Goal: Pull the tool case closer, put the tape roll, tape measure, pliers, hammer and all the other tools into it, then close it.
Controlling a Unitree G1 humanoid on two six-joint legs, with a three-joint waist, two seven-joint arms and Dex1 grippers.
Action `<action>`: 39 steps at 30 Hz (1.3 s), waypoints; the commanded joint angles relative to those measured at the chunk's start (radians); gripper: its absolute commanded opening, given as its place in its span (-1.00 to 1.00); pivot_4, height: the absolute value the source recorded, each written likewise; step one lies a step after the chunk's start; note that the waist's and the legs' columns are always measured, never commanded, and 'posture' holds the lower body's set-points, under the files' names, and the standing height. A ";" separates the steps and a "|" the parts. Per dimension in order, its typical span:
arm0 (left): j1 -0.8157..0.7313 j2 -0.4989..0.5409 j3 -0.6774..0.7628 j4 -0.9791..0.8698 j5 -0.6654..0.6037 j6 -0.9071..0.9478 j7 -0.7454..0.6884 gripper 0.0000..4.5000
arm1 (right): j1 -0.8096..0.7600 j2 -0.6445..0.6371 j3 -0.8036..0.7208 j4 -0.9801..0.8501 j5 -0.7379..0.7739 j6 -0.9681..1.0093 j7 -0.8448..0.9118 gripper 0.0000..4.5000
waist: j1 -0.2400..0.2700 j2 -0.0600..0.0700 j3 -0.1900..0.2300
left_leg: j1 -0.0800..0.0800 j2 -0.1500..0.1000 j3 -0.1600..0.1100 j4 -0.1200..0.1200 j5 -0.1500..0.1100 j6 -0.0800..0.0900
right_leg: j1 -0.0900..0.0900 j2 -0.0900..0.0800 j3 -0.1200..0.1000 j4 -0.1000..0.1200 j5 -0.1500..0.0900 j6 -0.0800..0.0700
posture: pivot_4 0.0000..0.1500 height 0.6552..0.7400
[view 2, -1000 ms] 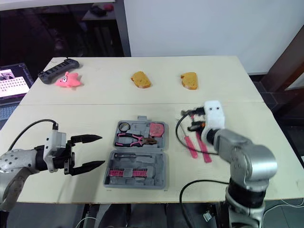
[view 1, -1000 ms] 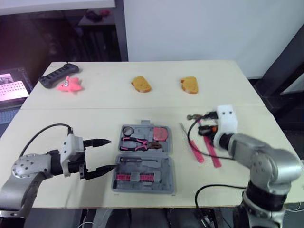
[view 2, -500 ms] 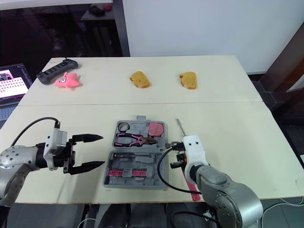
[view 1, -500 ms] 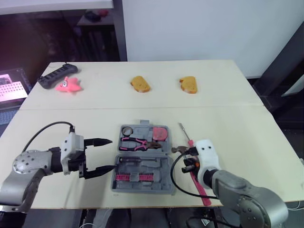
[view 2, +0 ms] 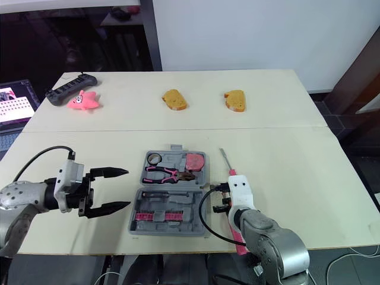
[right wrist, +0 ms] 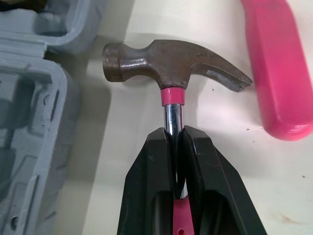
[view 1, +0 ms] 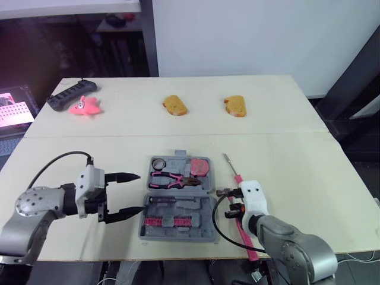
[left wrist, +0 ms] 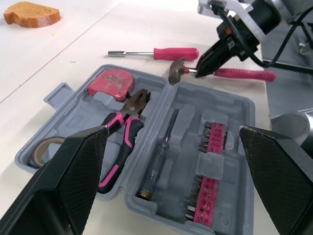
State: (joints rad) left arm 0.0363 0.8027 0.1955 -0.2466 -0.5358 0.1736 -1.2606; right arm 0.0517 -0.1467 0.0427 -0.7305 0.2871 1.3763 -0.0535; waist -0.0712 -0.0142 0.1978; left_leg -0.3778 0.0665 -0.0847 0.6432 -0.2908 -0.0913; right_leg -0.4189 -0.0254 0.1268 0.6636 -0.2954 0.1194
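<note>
The grey tool case [view 1: 178,221] lies open at the table's front middle. It holds the tape roll [view 1: 159,163], pink tape measure [view 1: 202,167], pliers [view 1: 172,178], a slim tester [left wrist: 159,161] and pink bit strips [left wrist: 208,161]. My right gripper [right wrist: 173,134] is shut on the hammer's neck just below its steel head [right wrist: 166,61]. The hammer [view 1: 224,192] lies beside the case's right edge, its pink handle [view 1: 246,237] running toward the front edge. A red screwdriver [view 1: 233,169] lies just behind it. My left gripper [view 1: 127,195] stands open, left of the case.
Two bread pieces [view 1: 176,105] [view 1: 236,105] lie at the back middle. A pink star toy [view 1: 86,106] and a black power strip [view 1: 72,94] sit at the back left. Bare tabletop stretches right of the hammer.
My right gripper has carried the hammer from the right side of the table to the case's right edge, then lowered it toward the table. The left gripper has stayed put.
</note>
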 commanded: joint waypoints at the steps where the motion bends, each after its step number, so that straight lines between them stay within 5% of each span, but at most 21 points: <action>1: -0.004 0.015 0.022 -0.016 -0.022 0.006 -0.005 1.00 | 0.036 -0.006 0.002 0.057 -0.039 -0.047 -0.007 -0.99 | -0.001 -0.003 -0.002 | 0.001 0.000 0.000 0.000 0.000 0.000 | 0.000 0.000 0.000 0.000 0.000 0.000 | 1.00 1.00; 3: -0.003 0.016 0.025 -0.017 -0.023 0.008 -0.005 1.00 | 0.043 0.001 -0.005 0.068 -0.042 -0.068 -0.005 -0.80 | 0.000 -0.006 -0.003 | 0.001 0.000 0.000 0.000 0.000 0.000 | 0.001 0.000 0.000 0.000 0.000 0.000 | 1.00 1.00; 11: 0.010 0.013 0.034 -0.028 -0.022 0.007 -0.006 1.00 | 0.054 0.016 -0.028 0.024 -0.018 -0.045 0.015 0.94 | 0.003 -0.006 -0.004 | 0.002 0.000 0.000 0.000 0.000 0.000 | 0.004 0.000 0.000 -0.002 -0.001 -0.001 | 1.00 1.00; 20: 0.024 0.024 0.070 -0.021 -0.063 0.039 -0.012 1.00 | -0.213 -0.135 -0.217 -0.236 0.176 0.238 0.256 0.97 | -0.002 -0.004 -0.002 | 0.002 0.000 0.000 0.000 0.000 0.000 | 0.003 0.000 0.000 -0.002 0.000 0.000 | 1.00 1.00; 26: 0.026 0.040 0.070 -0.003 -0.072 0.027 -0.053 1.00 | -0.487 -0.614 -0.070 -0.180 0.397 0.117 0.657 0.97 | 0.004 0.000 0.001 | 0.000 0.000 0.001 0.000 0.000 0.000 | 0.003 -0.001 0.000 -0.005 -0.001 0.000 | 1.00 1.00; 29: 0.043 0.051 0.078 -0.005 -0.083 0.032 -0.085 1.00 | -0.533 -0.927 0.208 -0.068 0.118 -0.439 0.981 0.97 | 0.003 0.000 0.001 | -0.003 0.000 0.000 0.000 -0.001 0.002 | 0.001 -0.002 -0.001 -0.008 0.000 0.002 | 1.00 1.00; 31: 0.050 0.059 0.082 -0.001 -0.086 0.030 -0.103 1.00 | -0.567 -1.023 0.397 0.082 -0.148 -0.883 1.156 0.97 | 0.001 0.000 0.001 | -0.004 0.000 0.001 -0.001 -0.001 0.002 | 0.001 -0.002 -0.002 -0.010 0.001 0.004 | 1.00 1.00; 35: 0.049 0.063 0.082 -0.009 -0.085 0.029 -0.107 1.00 | -0.676 -0.990 0.577 0.355 -0.430 -1.497 1.333 0.97 | -0.004 0.000 0.002 | -0.004 0.000 0.002 0.000 -0.001 0.002 | 0.001 -0.002 -0.002 -0.012 0.002 0.005 | 1.00 1.00; 39: 0.061 0.055 0.086 -0.044 -0.089 0.038 -0.088 1.00 | -0.769 -0.901 0.654 0.558 -0.574 -1.842 1.376 0.97 | 0.000 0.000 0.003 | -0.005 0.000 0.002 0.002 -0.001 0.002 | 0.000 -0.002 -0.001 -0.011 0.002 0.004 | 1.00 1.00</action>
State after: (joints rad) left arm 0.0905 0.8539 0.2590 -0.2518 -0.6033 0.2110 -1.3526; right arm -0.6872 -1.0691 0.6857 -0.2152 -0.2329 -0.3215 1.3025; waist -0.0709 -0.0141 0.2006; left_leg -0.3832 0.0669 -0.0826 0.6456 -0.2920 -0.0895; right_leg -0.4186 -0.0276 0.1253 0.6530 -0.2929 0.1236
